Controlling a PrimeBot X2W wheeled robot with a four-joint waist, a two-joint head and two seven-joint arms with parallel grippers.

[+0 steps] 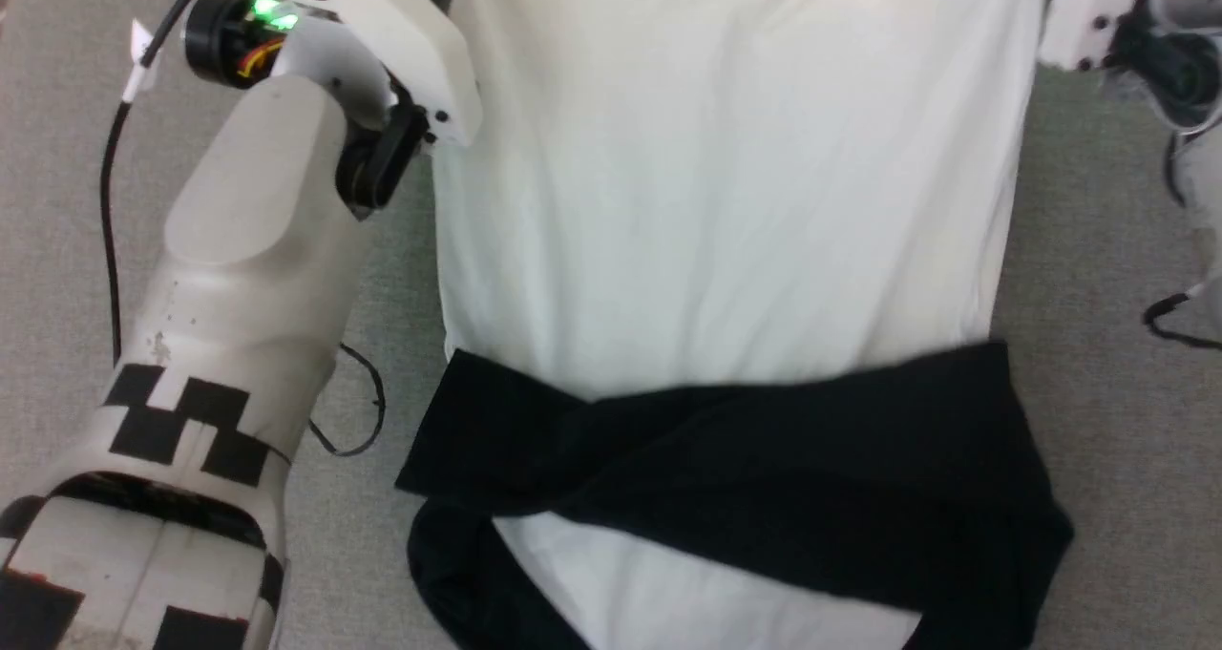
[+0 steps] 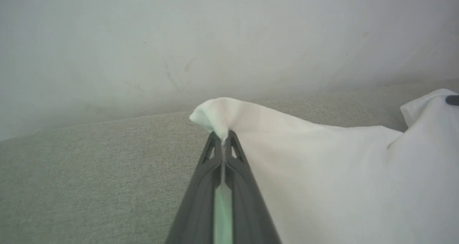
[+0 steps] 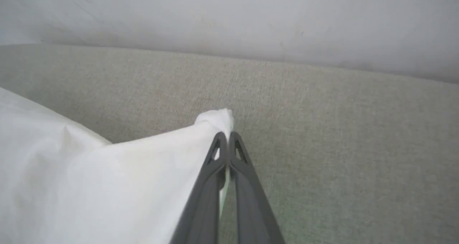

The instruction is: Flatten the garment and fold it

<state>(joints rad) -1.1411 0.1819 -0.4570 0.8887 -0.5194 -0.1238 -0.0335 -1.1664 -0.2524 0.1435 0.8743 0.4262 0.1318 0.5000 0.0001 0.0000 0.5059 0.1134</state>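
Two corners of the garment (image 1: 716, 201) are pinched, one in our left gripper (image 2: 223, 134), one in our right gripper (image 3: 228, 134). It lies on the grey surface (image 1: 1098, 249), black sleeves (image 1: 764, 459) crossed over its white panel.

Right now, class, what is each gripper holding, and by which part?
Both hold the garment: the left gripper pinches one far corner of its white panel, the right gripper the other.
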